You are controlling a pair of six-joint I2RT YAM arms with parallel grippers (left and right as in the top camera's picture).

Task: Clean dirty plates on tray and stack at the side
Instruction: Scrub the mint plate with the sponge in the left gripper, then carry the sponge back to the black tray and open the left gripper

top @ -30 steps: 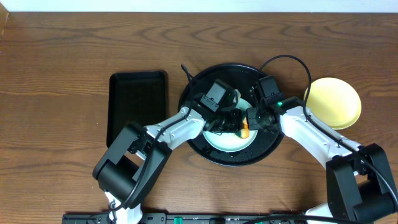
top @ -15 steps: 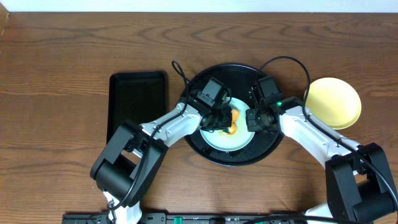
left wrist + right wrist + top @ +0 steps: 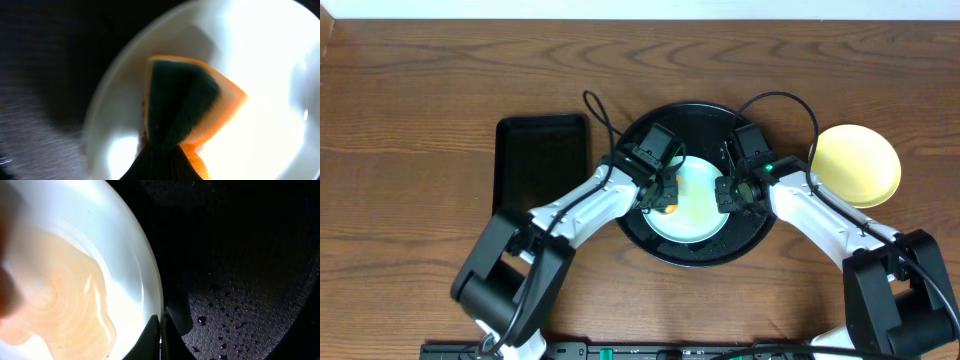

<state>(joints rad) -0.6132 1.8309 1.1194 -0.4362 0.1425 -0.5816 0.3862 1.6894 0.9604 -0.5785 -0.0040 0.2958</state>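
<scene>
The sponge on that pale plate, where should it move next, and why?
Probably wipe toward the plate's middle: the left gripper holds the sponge near its left edge, a brownish film shows on the plate, and the right gripper pins the rim.

1 sponge (image 3: pixel 185 100), orange foam with a dark green scouring face, is clamped between the fingers of the left pincer (image 3: pixel 665 200). The green face is turned toward the wrist camera. 1 rectangular black tray (image 3: pixel 542 170) with a raised rim lies well apart from that pincer, on its outer left side. The wooden table (image 3: pixel 420 90), dark brown with visible grain, extends beneath and around the pincer on all sides.
</scene>
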